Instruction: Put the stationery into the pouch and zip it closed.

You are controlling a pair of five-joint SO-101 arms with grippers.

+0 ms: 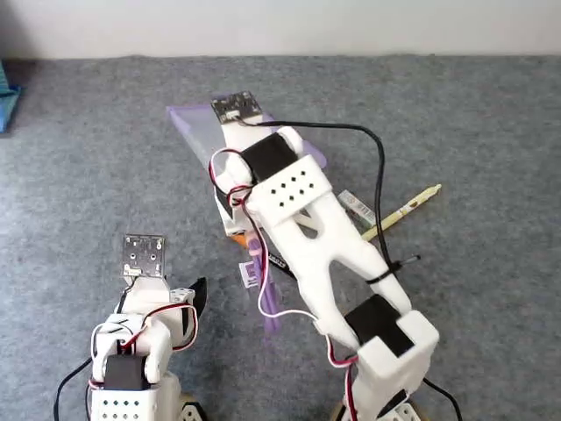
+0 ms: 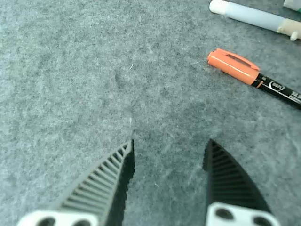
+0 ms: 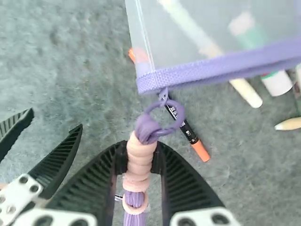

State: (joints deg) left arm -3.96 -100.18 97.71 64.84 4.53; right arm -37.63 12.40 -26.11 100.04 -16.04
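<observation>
Toward 12 o'clock on the bench (image 1: 88, 175) in the high view lies the clear, purple-edged pouch (image 1: 197, 132), its long axis running from 10 o'clock to 4 o'clock under the right arm. From a ring at one corner of the pouch (image 3: 202, 33) the pull (image 3: 141, 155), a purple cord strung with peach beads, runs straight back into the right end effector (image 3: 139, 148). That end effector is clenched on the beads, one finger on each side.

An orange pen (image 1: 235, 232) lies near the middle of the bench, pointing 10 to 4 o'clock, with one end under the pouch corner. At 3 o'clock a pencil (image 1: 403, 210) points 2 to 8 o'clock.

At 7 o'clock the left end effector (image 2: 170, 146) hangs over bare felt, spread wide and grasping nothing. The orange pen (image 2: 233, 66) and a white pen (image 2: 251, 15) lie ahead of its tips, apart from it.
</observation>
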